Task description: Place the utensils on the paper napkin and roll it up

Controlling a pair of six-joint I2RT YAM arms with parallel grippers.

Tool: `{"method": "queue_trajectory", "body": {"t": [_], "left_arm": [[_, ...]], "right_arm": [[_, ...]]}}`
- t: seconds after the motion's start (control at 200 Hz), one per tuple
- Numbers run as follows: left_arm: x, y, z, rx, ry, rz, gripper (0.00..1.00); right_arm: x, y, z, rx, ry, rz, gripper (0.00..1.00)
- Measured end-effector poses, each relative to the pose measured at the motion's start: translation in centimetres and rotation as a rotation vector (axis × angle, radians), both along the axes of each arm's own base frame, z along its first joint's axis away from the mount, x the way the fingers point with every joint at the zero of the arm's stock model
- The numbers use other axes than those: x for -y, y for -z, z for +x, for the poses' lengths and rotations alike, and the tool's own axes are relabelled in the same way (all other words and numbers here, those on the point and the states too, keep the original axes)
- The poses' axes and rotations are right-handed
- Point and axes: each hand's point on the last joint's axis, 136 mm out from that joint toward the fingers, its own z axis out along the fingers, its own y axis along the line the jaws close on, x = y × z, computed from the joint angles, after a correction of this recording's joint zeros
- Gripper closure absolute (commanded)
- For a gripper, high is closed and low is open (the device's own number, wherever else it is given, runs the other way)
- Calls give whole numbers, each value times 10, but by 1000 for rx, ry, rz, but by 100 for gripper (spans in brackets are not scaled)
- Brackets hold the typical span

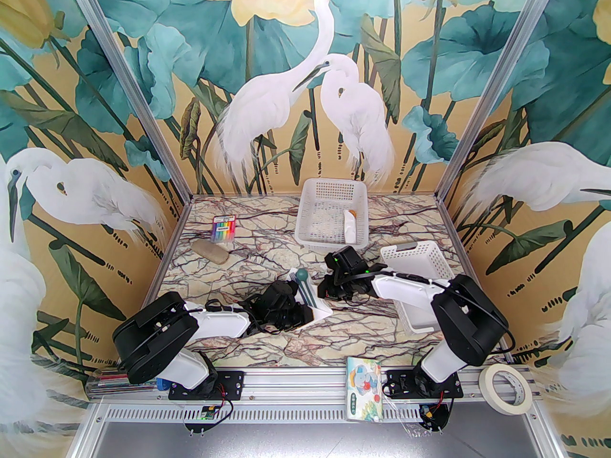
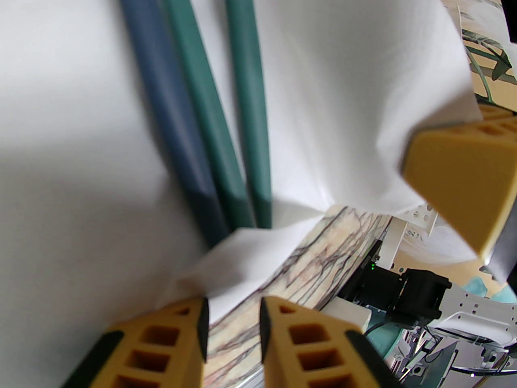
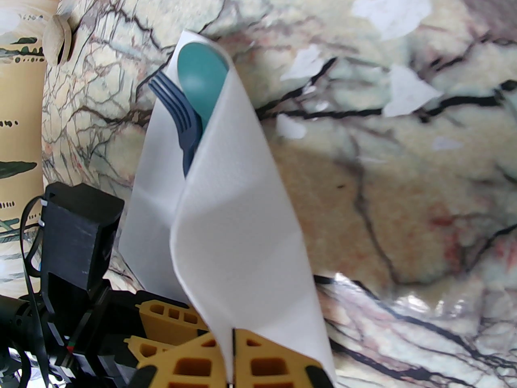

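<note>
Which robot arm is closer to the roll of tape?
Right. The tape roll lies near the base of the right arm; the left arm sits far across from it.

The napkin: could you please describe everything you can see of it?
The napkin is a thin white paper sheet on the marble table. One side is lifted and folded over the fork and spoon, whose heads stick out. The right gripper is shut on that edge.
</note>
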Motion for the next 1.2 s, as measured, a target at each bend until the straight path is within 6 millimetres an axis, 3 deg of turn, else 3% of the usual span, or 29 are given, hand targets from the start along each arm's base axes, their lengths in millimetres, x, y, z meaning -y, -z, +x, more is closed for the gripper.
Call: {"method": "queue_trajectory", "body": {"t": [0.525,1.2], "left_arm": [[0,2,0,-5,0,5,75],[0,2,0,-5,0,5,74]], "right_arm": [[-22,10,-9,-48,-9,40,91],[22,30,3,46,-3,-176,44]]}}
